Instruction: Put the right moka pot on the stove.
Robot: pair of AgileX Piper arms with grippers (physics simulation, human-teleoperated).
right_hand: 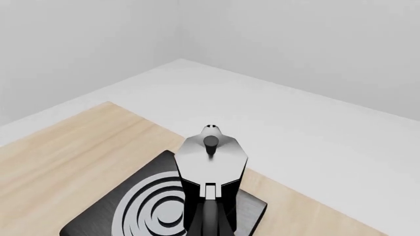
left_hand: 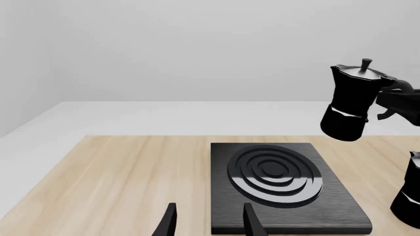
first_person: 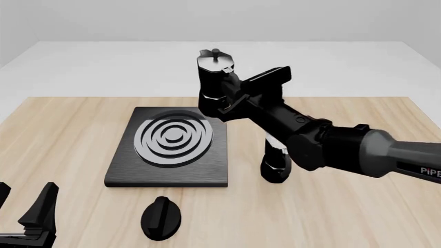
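My right gripper [first_person: 232,101] is shut on the handle of the right moka pot [first_person: 215,82], a black faceted pot with a grey-silver lid. It holds the pot upright in the air above the far right edge of the stove [first_person: 131,170], a black slab with silver rings. The left wrist view shows the pot [left_hand: 351,103] raised beyond the stove [left_hand: 328,196]. The right wrist view looks down on its lid [right_hand: 210,157] with the stove [right_hand: 253,209] below. My left gripper [first_person: 28,209] is open and empty at the near left, its fingers [left_hand: 169,221] apart.
A second near-identical moka pot [first_person: 276,165] stands on the wooden table right of the stove, partly behind my right arm; it also shows in the left wrist view [left_hand: 410,196]. A small black oval knob [first_person: 160,217] lies in front of the stove.
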